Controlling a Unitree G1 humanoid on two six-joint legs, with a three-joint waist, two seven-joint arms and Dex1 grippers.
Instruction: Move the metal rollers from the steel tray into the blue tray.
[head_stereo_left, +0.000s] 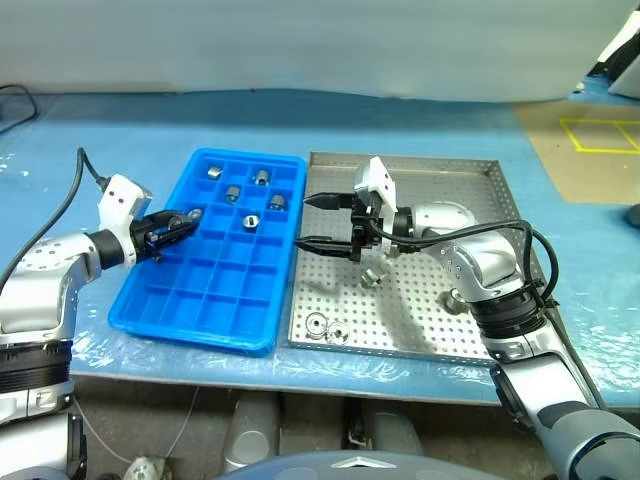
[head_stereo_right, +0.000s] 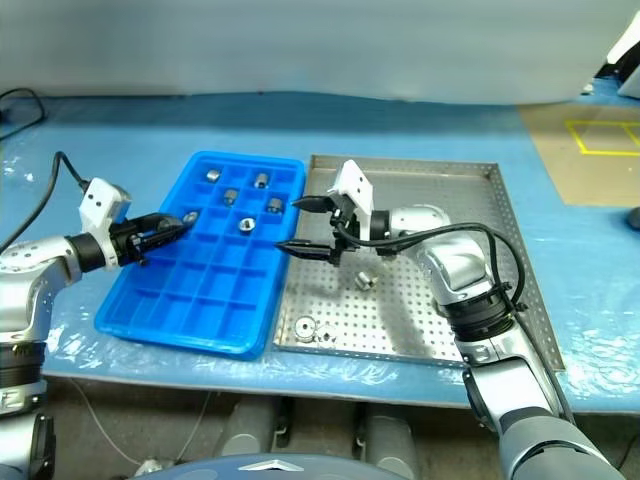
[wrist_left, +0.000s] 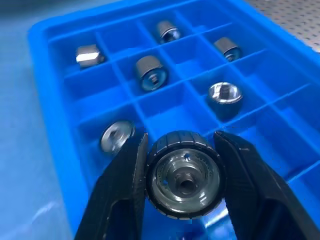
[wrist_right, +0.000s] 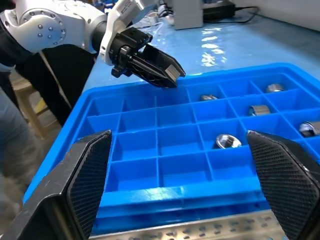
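The blue tray (head_stereo_left: 190, 295) is lying on the blue-covered table (head_stereo_left: 420, 115), and the steel tray (head_stereo_left: 470, 175) is lying just beside it, at its 3 o'clock side, with the two rims almost touching. The left gripper (head_stereo_left: 186, 222) is hanging over the 9 o'clock edge of the blue tray, and it is pinching one metal roller (wrist_left: 184, 181) between its two black fingers (wrist_left: 119, 192); in the left wrist view the ring with its central hole is sitting tight between the pads. Five other metal rollers (head_stereo_left: 260, 177) are lying in separate compartments in the 12 o'clock part of the blue tray, and one more (wrist_left: 117, 135) is resting in a compartment just under the left gripper. The right gripper (head_stereo_left: 312, 220) is hovering over the border between the two trays, pointing toward 9 o'clock, and its jaws are standing spread wide with nothing between them. In the steel tray, one roller (head_stereo_left: 372, 276) is lying near the middle of the perforated floor, just below the right gripper, and two more (head_stereo_left: 327, 329) are lying close together near the 6 o'clock rim. Another roller (head_stereo_left: 456, 298) is partly hiding behind the right arm, toward 3 o'clock.
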